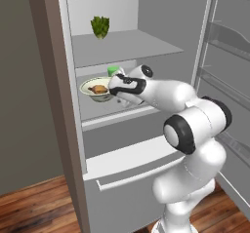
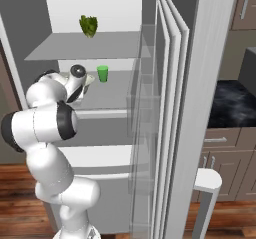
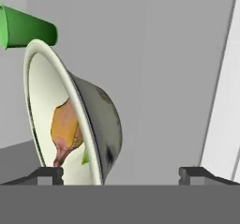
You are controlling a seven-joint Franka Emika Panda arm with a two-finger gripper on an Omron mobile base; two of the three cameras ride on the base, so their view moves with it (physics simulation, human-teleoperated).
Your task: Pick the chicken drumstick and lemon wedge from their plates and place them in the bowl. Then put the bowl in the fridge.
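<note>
Light is even and soft in all three rendered views, with no single visible source. The tall light-grey fridge (image 1: pixel 146 42) interior is brightest on its white back wall; the shelves shade to mid grey beneath. The glossy white arm (image 1: pixel 195 129) carries soft highlights and gentle grey shading, no hard glare. Both base views are slightly soft, with blurry edges and fuzzy wood-floor grain. In the hand view the wide pale cream-green bowl (image 3: pixel 70 120) is sharp-rimmed, its outer wall dark and mottled. Shadows are faint and diffuse.
</note>
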